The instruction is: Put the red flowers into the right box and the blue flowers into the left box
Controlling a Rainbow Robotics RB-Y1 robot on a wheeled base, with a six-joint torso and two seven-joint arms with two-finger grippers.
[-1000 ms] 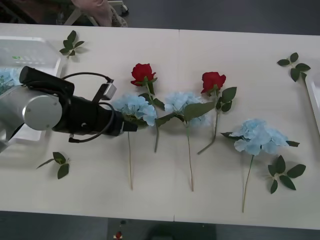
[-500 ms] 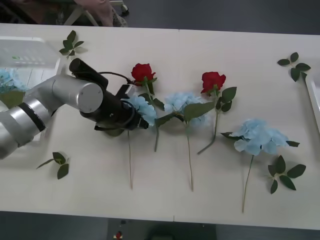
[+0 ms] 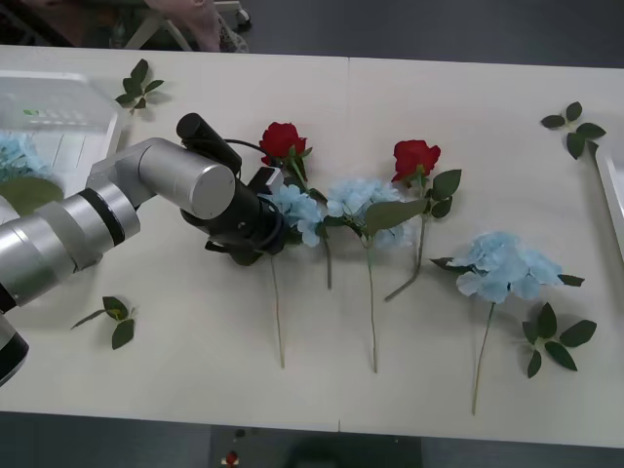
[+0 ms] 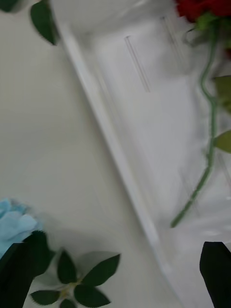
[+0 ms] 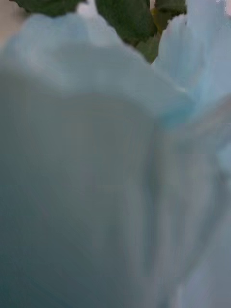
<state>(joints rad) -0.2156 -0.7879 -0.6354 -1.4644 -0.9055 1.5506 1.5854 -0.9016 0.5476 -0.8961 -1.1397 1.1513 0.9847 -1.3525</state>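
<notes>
My left gripper [image 3: 268, 222] presses into the leftmost blue flower [image 3: 297, 210] on the table, its wrist covering the bloom's near side. In the left wrist view, pale blue petals [image 5: 110, 159] sit right against the camera. Two more blue flowers [image 3: 366, 203] [image 3: 502, 265] lie to the right. Two red flowers [image 3: 281, 139] [image 3: 415, 156] lie behind them. The left box [image 3: 73, 93] at far left holds a blue flower [image 3: 14, 156]. My right gripper [image 4: 117, 248] hangs open over the right box [image 4: 115, 144], where a red flower [image 4: 199, 7] lies.
Loose green leaf sprigs lie near the left box [image 3: 139, 86], at the front left [image 3: 112, 320], at the back right [image 3: 575, 125] and at the front right [image 3: 551, 341]. The right box's thin edge [image 3: 614, 195] shows at the table's right side.
My left arm has swung round to the front, its gripper moving a little further right at the leftmost blue flower. That flower and the neighbouring rose's stem have shifted right.
</notes>
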